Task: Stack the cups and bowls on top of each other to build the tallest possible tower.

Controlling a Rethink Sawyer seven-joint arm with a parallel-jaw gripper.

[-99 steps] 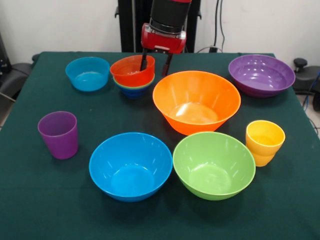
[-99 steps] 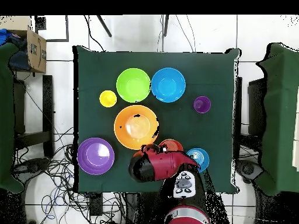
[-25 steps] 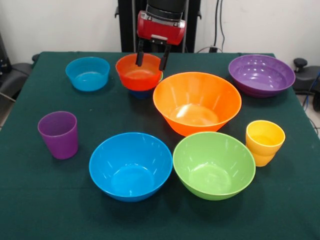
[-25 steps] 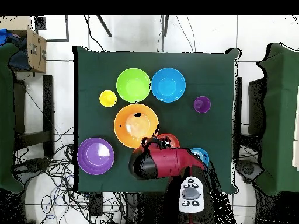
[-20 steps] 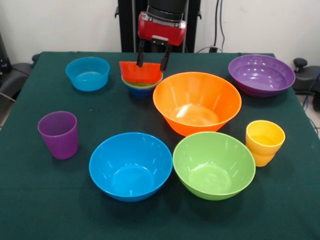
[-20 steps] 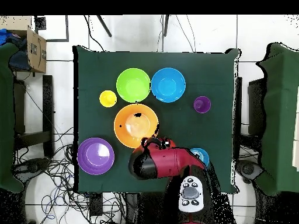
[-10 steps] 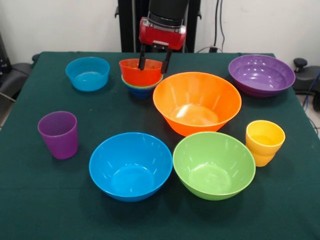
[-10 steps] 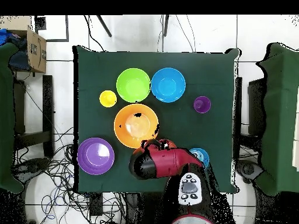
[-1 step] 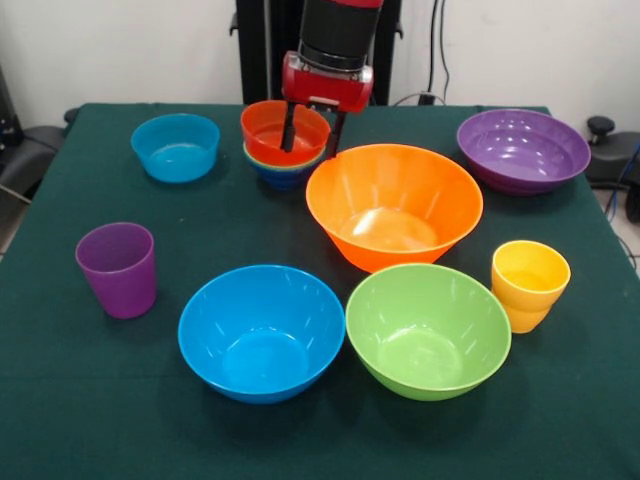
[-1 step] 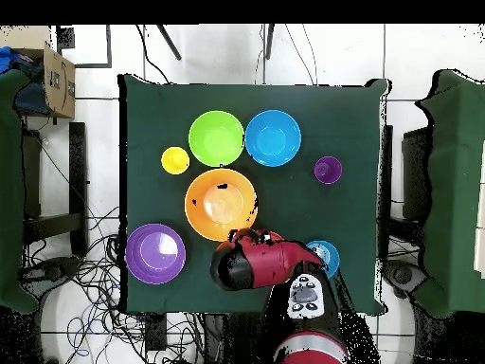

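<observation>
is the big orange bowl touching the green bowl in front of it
Cannot tell. In the front view the large orange bowl overlaps the large green bowl's rim; the overhead view shows no clear gap.

Dark green cloth-covered table (image 9: 60, 400) carries everything. Around the big glossy orange plastic bowl (image 9: 393, 204) in the front view: wide shallow purple bowl (image 9: 522, 149) at 2 o'clock, stepped yellow plastic cup (image 9: 529, 284) at 4, large green bowl (image 9: 428, 330) at 6, large blue bowl (image 9: 262, 331) at 7, translucent purple tumbler (image 9: 118, 268) at 9, small light blue bowl (image 9: 176, 147) and a nested pile of small bowls (image 9: 284, 150) around 10.
</observation>
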